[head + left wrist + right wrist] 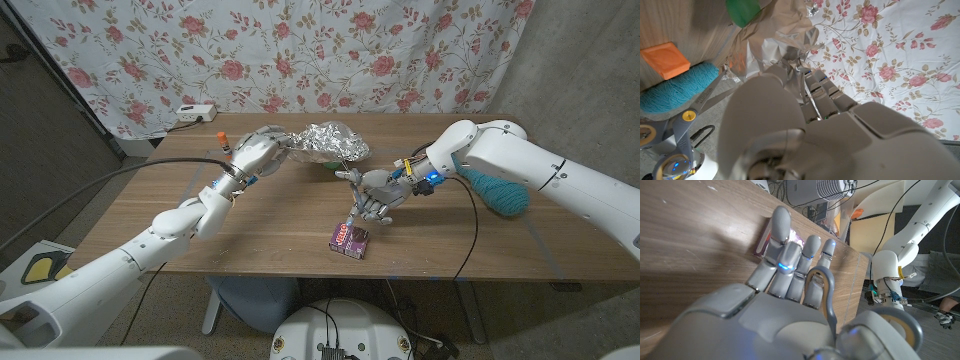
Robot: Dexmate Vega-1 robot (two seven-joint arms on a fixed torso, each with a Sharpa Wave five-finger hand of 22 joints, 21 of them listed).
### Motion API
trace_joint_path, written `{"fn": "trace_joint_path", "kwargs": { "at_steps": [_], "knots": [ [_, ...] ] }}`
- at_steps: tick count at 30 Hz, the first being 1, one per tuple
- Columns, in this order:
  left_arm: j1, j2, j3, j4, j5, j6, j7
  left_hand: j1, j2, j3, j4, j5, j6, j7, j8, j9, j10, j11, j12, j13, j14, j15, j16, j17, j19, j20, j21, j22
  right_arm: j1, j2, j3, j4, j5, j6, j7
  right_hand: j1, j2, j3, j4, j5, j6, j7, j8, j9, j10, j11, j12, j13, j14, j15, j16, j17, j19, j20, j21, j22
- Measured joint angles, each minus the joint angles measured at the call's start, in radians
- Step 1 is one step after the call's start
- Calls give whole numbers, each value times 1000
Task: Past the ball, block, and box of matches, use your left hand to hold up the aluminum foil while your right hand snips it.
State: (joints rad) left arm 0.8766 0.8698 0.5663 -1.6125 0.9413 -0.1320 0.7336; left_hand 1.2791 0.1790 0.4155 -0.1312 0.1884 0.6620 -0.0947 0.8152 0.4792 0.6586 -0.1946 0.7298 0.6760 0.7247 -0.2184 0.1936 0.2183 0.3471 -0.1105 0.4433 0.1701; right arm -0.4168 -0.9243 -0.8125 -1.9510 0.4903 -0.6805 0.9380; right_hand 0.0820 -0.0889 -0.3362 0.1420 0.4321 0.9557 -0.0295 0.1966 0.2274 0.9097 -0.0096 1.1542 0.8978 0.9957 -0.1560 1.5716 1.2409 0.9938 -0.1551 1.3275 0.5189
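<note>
The left hand [258, 152] grips the crumpled silver aluminum foil sheet [328, 141], raised above the wooden table [270, 225] near its far edge. The right hand [376, 193] grasps grey-handled scissors [350, 178], blades at the foil's lower edge. No cut is visible; snipping remains.

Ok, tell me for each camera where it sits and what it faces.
Head view: on the robot's head, looking down at the table; both arms, left hand gripping foil, right hand holding scissors.
Left wrist view: behind the left hand, facing foil and curtain.
Right wrist view: behind the right hand, facing table and purple Jell-O box.
Shared: foil, scissors.
</note>
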Motion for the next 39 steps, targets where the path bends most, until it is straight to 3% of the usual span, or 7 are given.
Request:
{"fn": "trace_joint_path", "kwargs": {
  "at_steps": [39],
  "knots": [
    [4,-5,17,4,-9,6,-21,0,0,0,0,-4,1,-11,10,-14,4,-4,17,-23,7,-7,0,0,12,-2,-15,0,-21,-26,29,-24,48,-5,7,0,0,0,0,-4,-2,2,0,-4,-4,-4,4,-9,-2,5,0,0,0,0,4,-9]
  ]
}}
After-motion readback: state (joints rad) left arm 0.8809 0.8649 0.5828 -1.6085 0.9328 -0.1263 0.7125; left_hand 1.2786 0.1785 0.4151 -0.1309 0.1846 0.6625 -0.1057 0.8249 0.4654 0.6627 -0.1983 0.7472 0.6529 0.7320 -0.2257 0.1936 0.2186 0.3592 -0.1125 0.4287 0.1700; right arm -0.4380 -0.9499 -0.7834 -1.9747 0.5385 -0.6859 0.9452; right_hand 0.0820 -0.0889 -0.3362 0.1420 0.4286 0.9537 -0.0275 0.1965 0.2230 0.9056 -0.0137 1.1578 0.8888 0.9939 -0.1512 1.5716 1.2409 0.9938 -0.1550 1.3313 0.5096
